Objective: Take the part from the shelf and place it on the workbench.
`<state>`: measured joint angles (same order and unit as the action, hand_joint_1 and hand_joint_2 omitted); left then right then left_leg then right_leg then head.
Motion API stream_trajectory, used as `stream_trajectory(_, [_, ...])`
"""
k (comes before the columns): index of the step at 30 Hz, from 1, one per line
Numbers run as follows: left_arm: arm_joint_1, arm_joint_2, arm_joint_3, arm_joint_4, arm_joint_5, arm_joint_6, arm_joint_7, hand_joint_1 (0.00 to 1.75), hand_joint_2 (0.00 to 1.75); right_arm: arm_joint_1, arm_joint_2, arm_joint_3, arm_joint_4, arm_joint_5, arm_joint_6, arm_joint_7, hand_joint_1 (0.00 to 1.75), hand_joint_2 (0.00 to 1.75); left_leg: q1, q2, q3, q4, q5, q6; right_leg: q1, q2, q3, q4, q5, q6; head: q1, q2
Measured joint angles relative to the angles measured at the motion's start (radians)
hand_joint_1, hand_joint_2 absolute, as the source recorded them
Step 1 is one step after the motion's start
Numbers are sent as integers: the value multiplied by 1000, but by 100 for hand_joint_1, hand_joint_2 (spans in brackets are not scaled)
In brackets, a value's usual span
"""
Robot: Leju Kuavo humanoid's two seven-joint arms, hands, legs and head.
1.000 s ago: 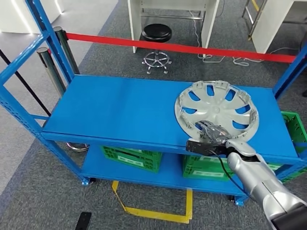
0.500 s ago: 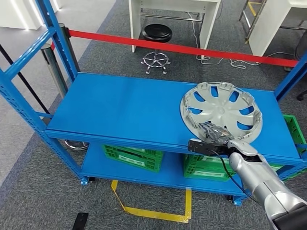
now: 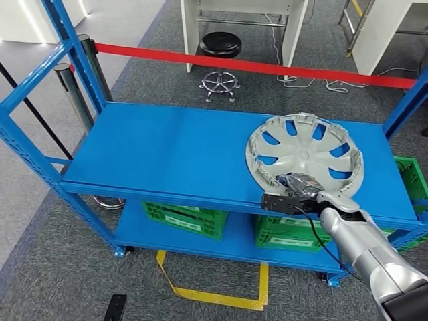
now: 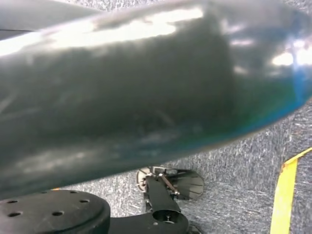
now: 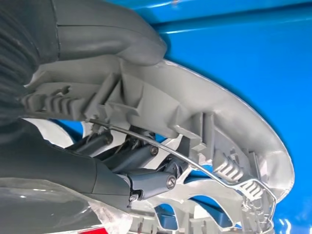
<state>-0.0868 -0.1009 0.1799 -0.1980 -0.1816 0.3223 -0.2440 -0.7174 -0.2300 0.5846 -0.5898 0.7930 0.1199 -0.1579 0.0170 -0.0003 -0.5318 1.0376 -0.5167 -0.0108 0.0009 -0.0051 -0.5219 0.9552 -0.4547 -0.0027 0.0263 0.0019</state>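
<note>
The silver hubcap (image 3: 305, 155) lies face-down on the top level of the blue shelf (image 3: 166, 150), toward the right-hand end, its ribbed inside and wire retaining ring facing up. The robot's right hand (image 3: 297, 185) has hold of it at the near rim, the edge closest to the robot. From the wrist camera the grip is plain: the thick grey thumb (image 5: 110, 34) sits on the outside of the rim while the darker fingers (image 5: 147, 178) are hooked in through the spoke openings on the inner side, so the rim is pinched between them. That hand is closed on the hubcap (image 5: 206, 122), not merely resting on it.

What the coming move turns on is this: the hubcap stretches away from the hand, out across the shelf, so nearly all of the disc hangs beyond the grip. It is a flat round thing with no long axis to speak of; held by one edge, I'd expect it to droop at the far side once it comes off the shelf. The near rim looks a little raised, though I can't be sure.

The right arm is the one doing the work. The left wrist camera looks down at grey carpet and yellow floor tape (image 4: 283, 195), which suggests that arm hangs at the robot's side; its hand I cannot make out, so I can't say how it is set. No bench is in sight from here.
</note>
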Motion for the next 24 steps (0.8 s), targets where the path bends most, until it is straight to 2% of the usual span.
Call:
stream_trajectory(2, [2, 2, 0, 0, 0, 0, 0, 0, 0, 3, 0, 1, -1, -2, 1, -1, 175, 175, 0, 0, -59, 129, -66, -5, -3, -2, -2, -2, 2, -4, -3, 0])
stream_trajectory(3, [5, 3, 1, 0, 0, 0, 0, 0, 0, 4, 0, 2, -2, -2, 1, -1, 175, 175, 1, 0, -90, 192, -89, -8, -3, -2, -2, -2, 2, -5, -3, 0])
stream_trajectory(4, [8, 4, 1, 0, 0, 0, 0, 0, 0, 5, 0, 3, -2, -3, 1, -1, 175, 175, 1, 0, -110, 232, -97, -11, -3, -1, -2, -1, 2, -5, -3, 0])
stream_trajectory(5, [10, 5, 1, 0, 0, 0, 0, 0, 0, 5, 0, 4, -2, -4, 0, -2, 175, 175, 2, 0, -112, 231, -82, -13, -3, -1, -2, -1, 1, -4, -4, 0])
stream_trajectory(6, [12, 6, 1, 0, 0, 0, -1, 0, 0, 6, 0, 5, -2, -4, -2, -3, 175, 175, 3, 0, -99, 194, -52, -15, -4, -1, -1, 0, 0, -3, -4, 0])
stream_trajectory(8, [12, 8, 3, 0, 1, 0, -5, 0, 0, 6, 0, 6, -5, -6, -7, -7, 175, 175, 4, 1, -39, 52, 20, -15, -4, 0, -1, 7, -5, 5, -5, 0])
stream_trajectory(10, [12, 8, 4, 0, 2, -1, -10, 0, 0, 6, -5, 7, -10, -7, -12, -8, 175, 175, 3, 0, -2, -37, 49, -7, -2, 2, -6, 16, -10, 16, -5, 0])
stream_trajectory(13, [14, 9, 7, 0, 3, -1, -15, 0, 0, 11, -16, 7, -21, -9, -14, -10, 175, 175, 0, -1, -2, -47, 52, 14, -4, 5, -11, 16, -10, 33, -5, 0])
stream_trajectory(15, [14, 9, 10, 0, 2, -1, -16, 0, 0, 17, -25, 7, -29, -11, -13, -11, 175, 175, 2, 1, -4, -52, 58, 27, -6, 5, -33, 55, -41, 43, -1, 0])
stream_trajectory(16, [14, 9, 11, 0, 2, -1, -16, 0, 0, 20, -29, 8, -33, -12, -13, -12, 175, 175, 3, 2, -6, -54, 60, 32, -8, 5, -58, 105, -71, 47, 1, 0])
stream_trajectory(18, [15, 8, 13, 0, 1, -1, -16, 0, 0, 27, -31, 8, -39, -14, -13, -15, 175, 175, 2, 4, -13, -53, 62, 36, -9, 5, -125, 244, -134, 51, 3, 0])
stream_trajectory(19, [16, 8, 15, 0, 1, -1, -16, 0, 0, 30, -31, 8, -41, -15, -14, -17, 175, 175, 1, 4, -14, -53, 62, 37, -10, 5, -150, 294, -148, 53, 2, 0])
stream_trajectory(20, [17, 8, 16, 0, 1, -1, -16, 0, 0, 33, -32, 8, -45, -17, -15, -19, 175, 175, 1, 4, -14, -53, 63, 37, -11, 5, -158, 312, -143, 53, 3, 0])
stream_trajectory(21, [18, 7, 17, 0, 1, -1, -16, 0, 0, 36, -34, 8, -49, -17, -17, -20, 175, 175, 2, 4, -13, -52, 62, 36, -11, 4, -144, 283, -117, 52, 3, 0])
stream_trajectory(23, [18, 6, 19, 0, 1, -1, -17, 0, 0, 42, -40, 8, -63, -18, -32, -22, 175, 175, 2, 1, -11, -52, 61, 33, -12, 4, -76, 143, -50, 46, 3, 0])
stream_trajectory(24, [18, 6, 21, 0, 2, -1, -19, 0, 0, 46, -44, 8, -75, -18, -45, -23, 175, 175, 0, -2, -12, -51, 61, 29, -11, 5, -45, 78, -29, 42, 3, 0])
